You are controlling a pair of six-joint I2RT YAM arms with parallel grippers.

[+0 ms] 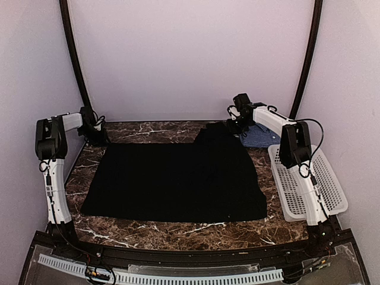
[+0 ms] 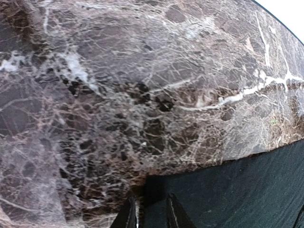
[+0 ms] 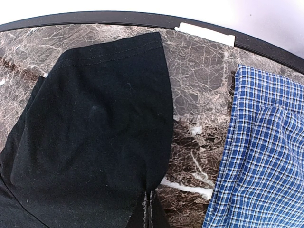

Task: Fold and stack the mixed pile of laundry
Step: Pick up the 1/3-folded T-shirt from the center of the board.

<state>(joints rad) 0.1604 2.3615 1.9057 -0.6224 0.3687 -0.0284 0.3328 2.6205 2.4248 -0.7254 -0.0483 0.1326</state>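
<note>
Two garments show from the top camera. The black garment (image 1: 175, 181) lies spread flat across the middle of the table (image 1: 178, 228). The shirt (image 1: 261, 138) sits folded at upper right, partly under my right arm. The basket (image 1: 306, 184) stands along the right edge, just below the shirt. My left gripper (image 1: 95, 135) is down at the black garment's upper-left corner. My right gripper (image 1: 234, 122) is at its upper-right part, where a sleeve sticks up toward the top of the frame.

On the left wrist camera most of the frame is marble, and black cloth fills the lower right. My two fingers (image 2: 128, 216) at the bottom edge stand a little apart. The corner of the cloth lies in the gap between them, so I read the gripper as released and astride the corner.

On the right wrist camera the sleeve (image 3: 99, 128) covers the left half and the shirt runs down the right edge, with bare marble between them. My fingers (image 3: 148, 213) at bottom centre are clenched. The sleeve's lower edge draws to a point at their tips, so I read it as pinched.
</note>
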